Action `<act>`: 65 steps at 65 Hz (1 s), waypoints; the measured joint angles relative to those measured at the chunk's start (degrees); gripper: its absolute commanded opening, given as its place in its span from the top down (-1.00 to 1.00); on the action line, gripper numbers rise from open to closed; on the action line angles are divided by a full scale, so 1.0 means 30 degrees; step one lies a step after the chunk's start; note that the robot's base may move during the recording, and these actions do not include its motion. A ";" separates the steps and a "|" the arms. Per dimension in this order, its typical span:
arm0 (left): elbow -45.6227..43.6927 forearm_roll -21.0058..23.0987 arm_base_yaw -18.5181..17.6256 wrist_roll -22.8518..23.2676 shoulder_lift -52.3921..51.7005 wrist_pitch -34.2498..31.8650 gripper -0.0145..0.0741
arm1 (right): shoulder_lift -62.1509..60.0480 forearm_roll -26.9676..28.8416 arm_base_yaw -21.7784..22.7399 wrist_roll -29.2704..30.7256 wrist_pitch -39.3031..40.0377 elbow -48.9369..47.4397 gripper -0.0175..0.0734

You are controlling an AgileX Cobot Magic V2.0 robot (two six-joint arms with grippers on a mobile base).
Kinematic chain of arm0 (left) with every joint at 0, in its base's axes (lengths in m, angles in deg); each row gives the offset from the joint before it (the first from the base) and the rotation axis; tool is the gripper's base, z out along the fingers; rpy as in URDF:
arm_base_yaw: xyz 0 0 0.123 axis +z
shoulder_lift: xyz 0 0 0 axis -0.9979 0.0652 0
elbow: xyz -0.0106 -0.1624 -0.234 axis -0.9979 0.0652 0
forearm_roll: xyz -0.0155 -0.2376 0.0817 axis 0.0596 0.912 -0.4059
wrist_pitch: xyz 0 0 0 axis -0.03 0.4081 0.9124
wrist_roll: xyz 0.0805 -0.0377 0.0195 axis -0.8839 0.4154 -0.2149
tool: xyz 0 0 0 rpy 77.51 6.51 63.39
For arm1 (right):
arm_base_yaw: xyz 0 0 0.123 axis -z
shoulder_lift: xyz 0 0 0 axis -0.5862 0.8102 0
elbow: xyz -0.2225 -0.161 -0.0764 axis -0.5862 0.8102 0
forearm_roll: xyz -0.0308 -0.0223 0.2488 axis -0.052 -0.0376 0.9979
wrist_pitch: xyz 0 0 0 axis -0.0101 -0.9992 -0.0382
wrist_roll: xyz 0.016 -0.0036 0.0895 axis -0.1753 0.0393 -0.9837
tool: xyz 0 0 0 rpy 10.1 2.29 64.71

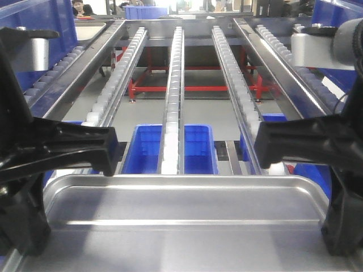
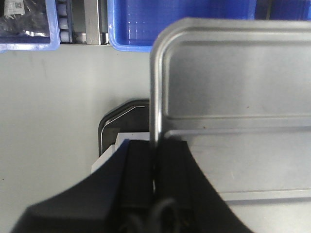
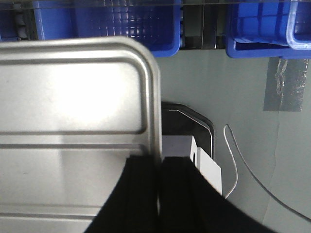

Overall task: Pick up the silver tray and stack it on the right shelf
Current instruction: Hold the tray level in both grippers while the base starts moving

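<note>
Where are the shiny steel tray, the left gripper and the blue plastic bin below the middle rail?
shiny stainless-steel rectangular tray (image 1: pixel 181 205): front view, bare floor.
left gripper (image 2: pixel 155 150): left wrist view, between its fingertips.
blue plastic bin (image 1: pixel 144 148): front view, inside wall.

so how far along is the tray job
Done: the silver tray is lifted, with the left gripper and right gripper each clamped on a side rim. In hand: it hangs level just before the right shelf. Left: setting it onto that shelf and letting go.
</note>
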 measured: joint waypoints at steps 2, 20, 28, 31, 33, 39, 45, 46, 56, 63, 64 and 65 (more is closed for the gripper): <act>0.0000 0.0000 0.0000 0.0000 0.0000 0.0000 0.90 | 0.0000 0.0000 0.0000 0.0000 0.0000 0.0000 0.46; 0.0000 0.0000 0.0000 0.0000 0.0000 0.0000 0.90 | 0.0038 0.0000 0.0000 0.0000 -0.0004 -0.0014 0.46; 0.0000 -0.0037 0.0000 0.0000 0.0000 0.0000 0.90 | 0.0320 -0.0044 0.0000 0.0000 0.0151 -0.0014 0.46; 0.0000 -0.0064 0.0000 0.0000 0.0000 0.0000 0.90 | 0.0443 -0.0087 0.0000 0.0000 0.0181 -0.0014 0.46; 0.0000 -0.0110 0.0000 0.0000 0.0000 0.0000 0.90 | 0.0537 -0.0087 0.0000 0.0000 0.0260 -0.0014 0.46; 0.0041 -0.0110 0.0000 0.0000 0.0000 0.0000 0.90 | 0.0804 -0.0100 0.0000 0.0000 0.0356 -0.0014 0.46; 0.0041 -0.0118 0.0000 0.0000 0.0000 0.0000 0.90 | 0.0961 -0.0131 0.0000 0.0000 0.0472 -0.0014 0.46; 0.0041 -0.0157 0.0000 0.0000 0.0000 0.0000 0.90 | 0.0961 -0.0131 0.0000 0.0000 0.0472 -0.0014 0.46; 0.0041 -0.0228 0.0000 0.0000 0.0000 0.0000 0.90 | 0.1021 -0.0131 0.0000 0.0000 0.0510 -0.0014 0.46; 0.0041 -0.0229 0.0000 0.0000 0.0000 0.0000 0.90 | 0.1021 -0.0131 0.0000 0.0000 0.0510 -0.0014 0.46; 0.0041 -0.0229 0.0000 0.0000 0.0000 0.0000 0.90 | 0.1021 -0.0131 0.0000 0.0000 0.0510 -0.0014 0.46; 0.0041 -0.0229 0.0000 0.0000 0.0000 0.0000 0.90 | 0.1021 -0.0131 0.0000 0.0000 0.0510 -0.0014 0.46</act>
